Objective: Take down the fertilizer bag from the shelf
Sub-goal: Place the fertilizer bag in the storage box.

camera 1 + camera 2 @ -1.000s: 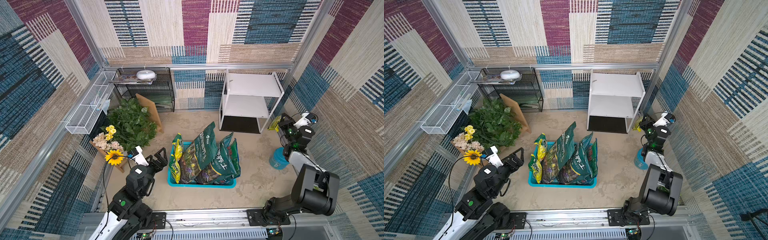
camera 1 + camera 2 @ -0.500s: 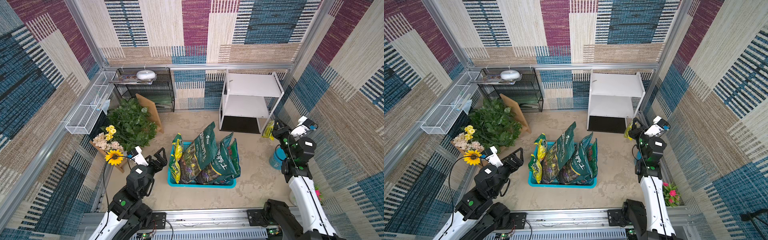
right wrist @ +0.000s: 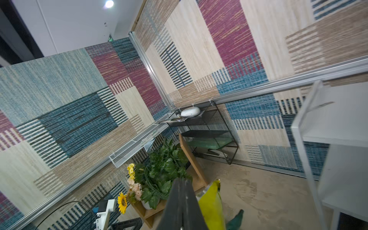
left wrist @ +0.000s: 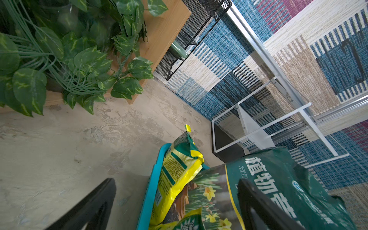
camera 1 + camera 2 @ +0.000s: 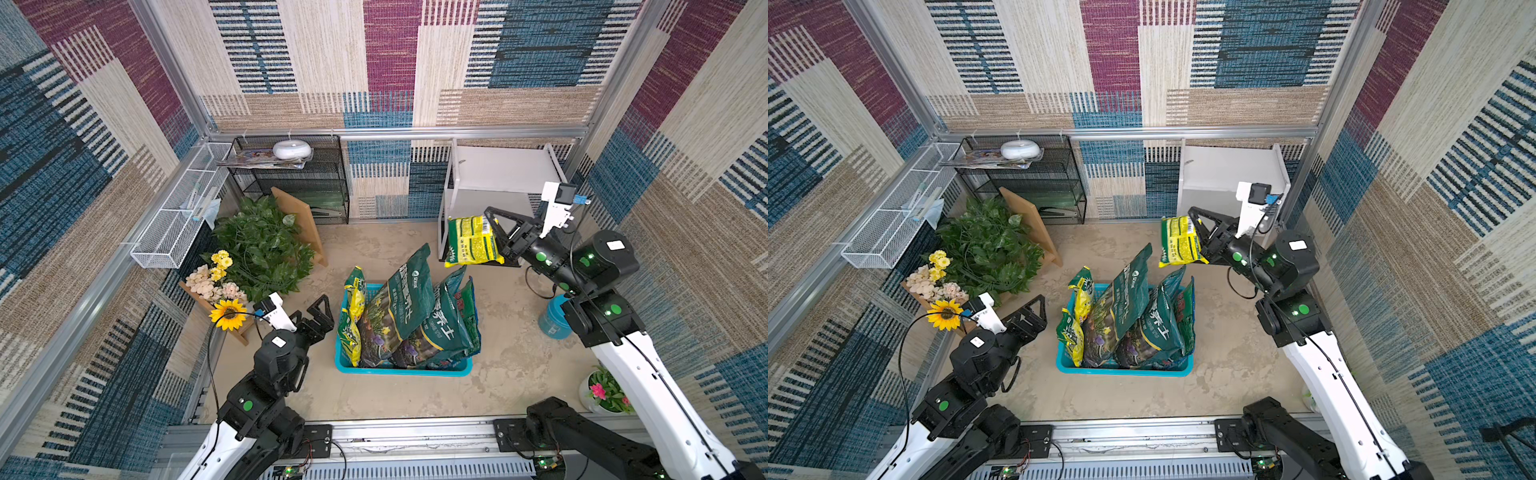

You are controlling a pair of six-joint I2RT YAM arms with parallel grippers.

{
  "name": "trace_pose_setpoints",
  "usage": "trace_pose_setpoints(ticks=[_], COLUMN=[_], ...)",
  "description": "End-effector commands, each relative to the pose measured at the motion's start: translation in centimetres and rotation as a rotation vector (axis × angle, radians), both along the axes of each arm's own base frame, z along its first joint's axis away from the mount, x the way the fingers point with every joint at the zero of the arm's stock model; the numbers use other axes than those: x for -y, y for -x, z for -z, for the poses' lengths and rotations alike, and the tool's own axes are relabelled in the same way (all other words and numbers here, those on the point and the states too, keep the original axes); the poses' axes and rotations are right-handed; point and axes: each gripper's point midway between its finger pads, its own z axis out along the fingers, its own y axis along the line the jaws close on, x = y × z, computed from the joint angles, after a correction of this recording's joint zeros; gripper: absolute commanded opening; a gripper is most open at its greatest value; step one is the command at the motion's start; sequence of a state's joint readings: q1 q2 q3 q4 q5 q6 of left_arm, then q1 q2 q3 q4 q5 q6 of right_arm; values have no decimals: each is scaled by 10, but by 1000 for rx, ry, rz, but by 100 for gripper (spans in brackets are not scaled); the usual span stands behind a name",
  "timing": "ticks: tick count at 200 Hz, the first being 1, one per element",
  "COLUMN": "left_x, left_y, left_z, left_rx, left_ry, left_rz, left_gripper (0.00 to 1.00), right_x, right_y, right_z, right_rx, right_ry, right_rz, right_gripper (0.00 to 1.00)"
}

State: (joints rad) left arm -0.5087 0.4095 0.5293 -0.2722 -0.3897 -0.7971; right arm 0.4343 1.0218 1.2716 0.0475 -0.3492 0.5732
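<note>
The yellow fertilizer bag [image 5: 471, 241] [image 5: 1179, 241] hangs in the air in front of the white shelf [image 5: 498, 168] [image 5: 1225, 166], clear of its boards. My right gripper [image 5: 492, 224] [image 5: 1196, 224] is shut on the bag's right edge. In the right wrist view the dark fingers [image 3: 183, 199] are pressed together with the yellow bag [image 3: 211, 203] beside them and the shelf [image 3: 342, 111] off to the side. My left gripper [image 5: 318, 309] [image 5: 1034, 311] [image 4: 175, 199] stands open and empty beside the teal basket [image 5: 399, 370].
The teal basket holds several green and yellow bags [image 5: 415, 307]. A black wire rack [image 5: 299, 183], a white wire basket [image 5: 174, 224] and leafy plants [image 5: 262, 245] fill the back left. A blue pot [image 5: 550, 320] and a pink flower pot [image 5: 606, 392] stand by the right arm.
My right arm has swung left from beside the shelf, carrying the yellow bag out in front of it and higher. The left arm has not moved.
</note>
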Motion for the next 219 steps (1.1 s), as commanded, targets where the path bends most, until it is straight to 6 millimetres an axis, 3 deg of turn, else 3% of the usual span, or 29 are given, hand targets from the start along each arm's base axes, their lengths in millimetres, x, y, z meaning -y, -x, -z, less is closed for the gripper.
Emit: trace_pose_setpoints(ticks=[1, 22, 45, 99, 133, 163, 219], left_x=[-4, -7, -15, -27, -26, -27, -28], left_y=[0, 4, 9, 19, 19, 20, 20], left_z=[-5, -7, -9, -15, -15, -15, -16], left_rx=[19, 30, 44, 92, 88, 88, 88], left_ry=[-6, -1, 5, 37, 37, 35, 35], left_rz=[-15, -24, -52, -88, -86, -88, -92], left_gripper=[99, 99, 99, 99, 99, 99, 99], right_x=[-36, -85, -131, -182, -201, -202, -208], right_y=[-1, 4, -2, -13, -14, -24, -26], right_z=[0, 7, 34, 102, 141, 182, 235], right_rx=[14, 20, -22, -156, -273, -385, -464], right_ry=[69, 124, 168, 188, 195, 206, 285], right_rz=[-25, -87, -123, -16, 71, 172, 241], right_gripper=[0, 0, 0, 0, 0, 0, 0])
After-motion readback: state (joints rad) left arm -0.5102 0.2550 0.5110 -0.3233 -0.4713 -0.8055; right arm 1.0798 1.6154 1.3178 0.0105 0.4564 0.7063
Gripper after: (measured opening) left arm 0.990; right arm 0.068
